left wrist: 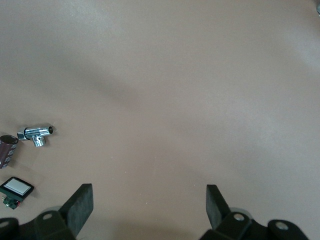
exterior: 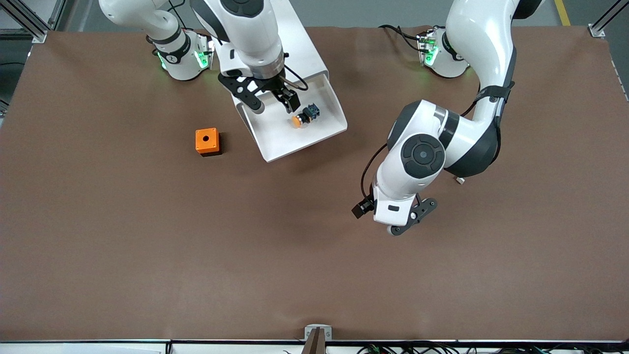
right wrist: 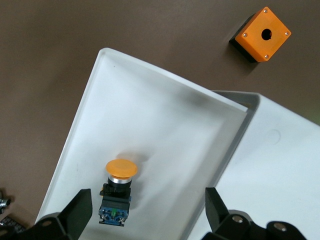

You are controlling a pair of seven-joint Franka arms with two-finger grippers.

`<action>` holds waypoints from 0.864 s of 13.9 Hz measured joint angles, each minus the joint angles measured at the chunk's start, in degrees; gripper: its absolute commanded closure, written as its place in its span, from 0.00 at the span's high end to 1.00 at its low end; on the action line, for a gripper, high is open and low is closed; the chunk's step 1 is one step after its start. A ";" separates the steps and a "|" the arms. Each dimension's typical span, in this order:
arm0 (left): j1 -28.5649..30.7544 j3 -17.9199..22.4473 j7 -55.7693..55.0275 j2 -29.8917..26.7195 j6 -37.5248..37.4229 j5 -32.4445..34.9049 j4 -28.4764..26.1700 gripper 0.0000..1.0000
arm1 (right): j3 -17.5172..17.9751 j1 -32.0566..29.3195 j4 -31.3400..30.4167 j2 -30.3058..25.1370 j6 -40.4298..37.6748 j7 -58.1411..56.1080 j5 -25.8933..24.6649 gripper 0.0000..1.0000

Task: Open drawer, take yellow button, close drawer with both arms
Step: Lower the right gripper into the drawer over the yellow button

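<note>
The top drawer [exterior: 285, 142] stands pulled out of the white cabinet [exterior: 300, 44]. It also shows in the right wrist view [right wrist: 165, 125]. The button [exterior: 303, 116], with an orange cap and a black and blue body, lies on its side in the drawer. In the right wrist view the button [right wrist: 117, 192] lies between my open fingers, close to one of them. My right gripper [exterior: 272, 101] is open and hovers over the drawer beside the button. My left gripper [exterior: 410, 219] is open and empty over bare table toward the left arm's end, and waits there.
An orange cube with a hole [exterior: 207, 141] sits on the table beside the drawer, toward the right arm's end. The left wrist view shows a chrome fitting [left wrist: 35, 134], a dark cylinder [left wrist: 7, 150] and a small black part with a white face [left wrist: 15, 189].
</note>
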 measured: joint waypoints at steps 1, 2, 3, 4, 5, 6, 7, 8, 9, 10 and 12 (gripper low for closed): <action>-0.01 -0.03 0.00 0.00 0.00 0.00 -0.14 0.99 | -0.01 0.66 -0.03 0.67 0.82 1.15 -0.28 1.00; -0.02 -0.06 0.02 0.00 0.00 0.00 -0.24 0.99 | -0.02 1.31 -0.06 1.42 1.73 2.21 -0.37 1.00; -0.03 -0.08 0.02 0.00 0.00 0.00 -0.30 0.99 | -0.02 1.95 -0.08 2.21 2.70 3.24 -0.57 1.00; -0.04 -0.09 0.02 0.00 0.00 0.00 -0.32 0.99 | -0.03 2.55 -0.09 3.05 3.64 4.33 -1.10 1.00; -0.04 -0.09 0.02 -0.01 0.00 0.00 -0.33 0.99 | -0.03 3.03 -0.09 3.78 4.44 5.14 -1.32 1.00; -0.04 -0.09 0.02 -0.03 0.00 0.00 -0.34 0.99 | -0.03 3.48 -0.10 4.58 5.28 6.11 -1.39 1.00; -0.03 -0.09 0.02 -0.04 0.00 0.01 -0.35 0.99 | -0.05 3.88 -0.09 5.30 6.12 6.97 -1.43 1.00; -0.04 -0.09 0.02 -0.05 0.00 0.01 -0.35 0.99 | -0.06 4.26 -0.10 5.97 6.97 7.78 -1.45 1.00; -0.04 -0.09 0.02 -0.05 0.00 0.01 -0.36 0.99 | -0.06 4.66 -0.09 6.61 7.79 8.55 -1.47 1.00; -0.04 -0.09 0.02 -0.05 0.00 0.01 -0.36 0.99 | -0.06 5.07 -0.09 7.24 8.37 9.25 -1.58 1.00; -0.05 -0.09 0.02 -0.06 0.00 0.01 -0.42 0.99 | -0.08 5.70 -0.08 8.42 9.10 10.16 -2.34 0.99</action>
